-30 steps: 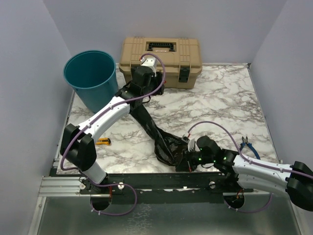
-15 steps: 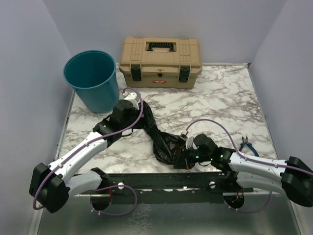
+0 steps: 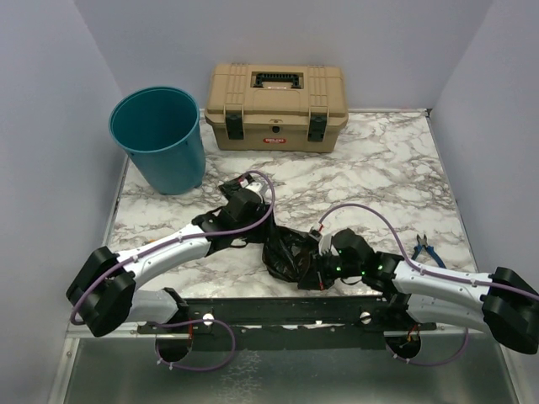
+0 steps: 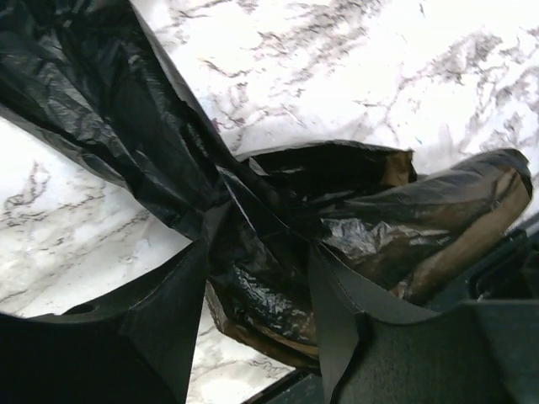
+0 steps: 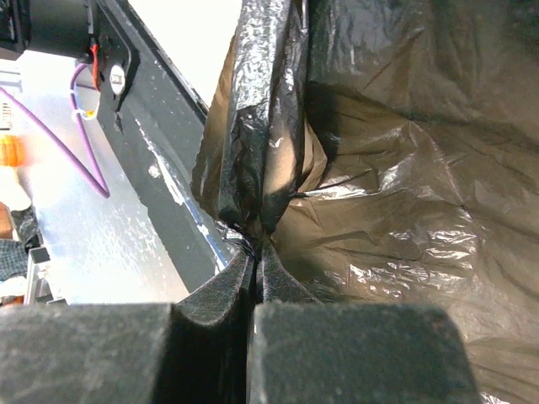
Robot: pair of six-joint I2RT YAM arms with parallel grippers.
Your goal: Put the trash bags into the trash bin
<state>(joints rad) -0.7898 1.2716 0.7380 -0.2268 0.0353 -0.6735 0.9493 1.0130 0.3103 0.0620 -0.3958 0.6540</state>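
The black trash bag (image 3: 286,249) lies crumpled on the marble table near the front edge, between my two grippers. My left gripper (image 3: 263,234) reaches low over it from the left. In the left wrist view, the left gripper (image 4: 259,252) has its jaws apart, with a bunched fold of the bag (image 4: 253,278) between the fingers. My right gripper (image 3: 313,268) is shut on the bag's near edge. The right wrist view shows the right gripper (image 5: 257,240) pinching a gathered pleat of the bag's film (image 5: 387,202). The teal trash bin (image 3: 160,139) stands upright at the back left, apart from both grippers.
A tan toolbox (image 3: 278,105) with black latches sits at the back centre. Blue-handled pliers (image 3: 425,250) lie at the right, beside the right arm. The table's front rail (image 5: 160,160) runs just in front of the right gripper.
My left arm has swung from the toolbox down to the bag near the front. The stretched strip of bag has collapsed into a heap. The right gripper has kept its pinch.
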